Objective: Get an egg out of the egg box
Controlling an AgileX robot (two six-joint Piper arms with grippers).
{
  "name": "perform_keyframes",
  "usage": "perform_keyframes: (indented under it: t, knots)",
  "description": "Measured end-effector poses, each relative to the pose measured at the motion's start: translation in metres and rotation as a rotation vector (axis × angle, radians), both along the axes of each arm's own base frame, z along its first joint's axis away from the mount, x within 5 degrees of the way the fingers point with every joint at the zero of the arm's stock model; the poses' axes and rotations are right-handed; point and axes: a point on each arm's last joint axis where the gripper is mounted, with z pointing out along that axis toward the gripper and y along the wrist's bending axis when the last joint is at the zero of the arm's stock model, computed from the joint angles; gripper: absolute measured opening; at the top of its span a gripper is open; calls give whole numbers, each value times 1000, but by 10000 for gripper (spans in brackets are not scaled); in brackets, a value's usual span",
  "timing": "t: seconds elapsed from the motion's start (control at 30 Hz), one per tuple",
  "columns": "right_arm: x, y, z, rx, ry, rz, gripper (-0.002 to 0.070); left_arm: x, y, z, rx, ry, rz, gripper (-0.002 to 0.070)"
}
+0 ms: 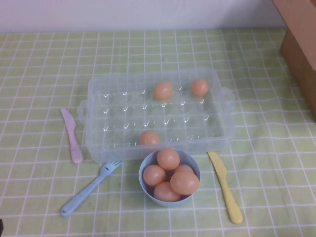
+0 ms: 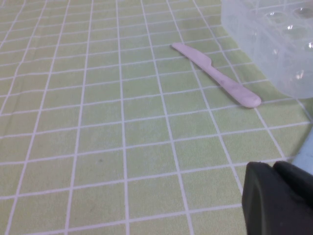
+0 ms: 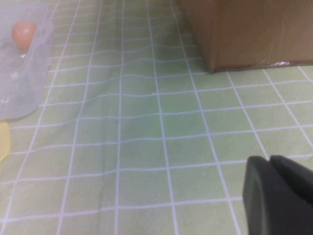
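Nearest on the counter sits a light-blue bowl heaped with five eggs, a blue fork to its left and a yellow knife to its right. Just beyond, the egg box holds three eggs: one egg in the near row, two in the far row. A pink knife lies left of the box; a cardboard box stands far right. The left gripper hangs low over the cloth near the pink knife, the right gripper near the cardboard box; both are shut.
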Motion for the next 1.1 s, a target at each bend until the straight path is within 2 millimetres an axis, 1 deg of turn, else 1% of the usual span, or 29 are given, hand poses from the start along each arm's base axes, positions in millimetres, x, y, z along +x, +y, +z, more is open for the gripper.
perform_keyframes:
  t: [0.2, 0.37, 0.4, 0.43, 0.5, 0.57, 0.6, 0.63, 0.7, 0.77, 0.9, 1.1]
  knots:
    - [0, 0, 0, 0, 0, 0, -17, 0, 0, 0, 0, 0, 0, -3]
    - [0, 0, 0, 0, 0, 0, -17, 0, 2, 0, 53, -8, 5, -3]
    - [0, 0, 0, 0, 0, 0, -17, 0, 2, 1, 38, -14, 8, -3]
    - [0, 0, 0, 0, 0, 0, -17, 1, 1, 2, -25, -26, 15, -3]
    - [0, 0, 0, 0, 0, 0, -17, 2, -2, 8, -267, -60, 42, -3]
    - [0, 0, 0, 0, 0, 0, -17, 3, -5, 16, -624, -100, 81, -3]
    - [0, 0, 0, 0, 0, 0, -17, 3, -5, 20, -775, -111, 97, -3]
    - [0, 0, 0, 0, 0, 0, -17, 3, -4, 23, -882, -131, 110, -3]
    - [0, 0, 0, 0, 0, 0, -17, 4, -2, 28, -973, -179, 124, -3]
    - [0, 0, 0, 0, 0, 0, -17, 4, 1, 31, -980, -230, 131, -3]
    - [0, 0, 0, 0, 0, 0, -17, 4, 4, 35, -903, -297, 134, -3]
    - [0, 0, 0, 0, 0, 0, -17, 4, 5, 37, -805, -326, 129, -3]
